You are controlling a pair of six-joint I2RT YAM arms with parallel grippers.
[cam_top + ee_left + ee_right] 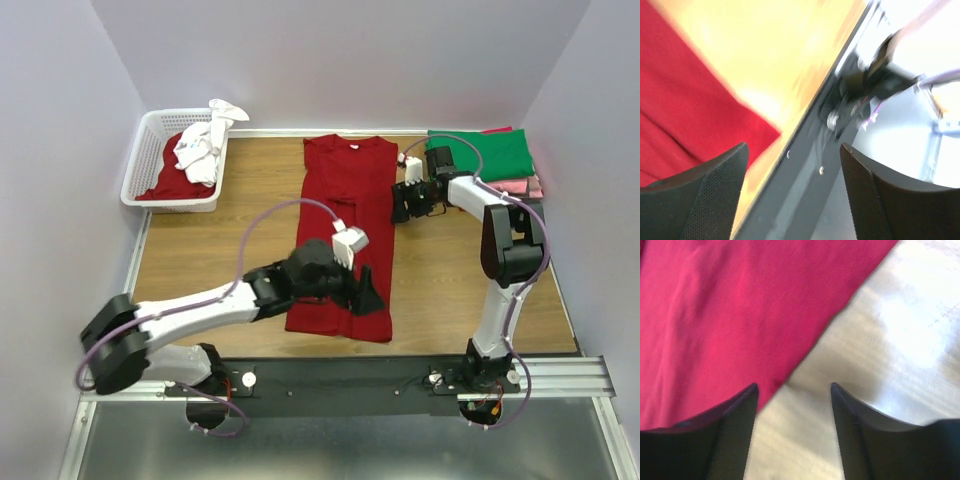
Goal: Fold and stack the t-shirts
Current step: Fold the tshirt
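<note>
A dark red t-shirt (345, 230) lies in a long narrow strip down the middle of the wooden table, its neck label toward the back. My left gripper (366, 292) hovers at the shirt's near right corner. In the left wrist view its jaws (792, 150) stand open and empty, with the red cloth (685, 100) to their left. My right gripper (403, 208) is beside the shirt's right edge, farther back. It is open (793, 387) over bare wood, the red cloth (730, 305) just left of it. Folded t-shirts are stacked at the back right, green (482, 152) over pink (522, 186).
A white lattice basket (143, 160) at the back left holds a white shirt (203, 145) and a red one (170, 182). Walls close in the left, back and right. A dark metal rail (350, 375) runs along the table's near edge, and shows in the left wrist view (805, 190).
</note>
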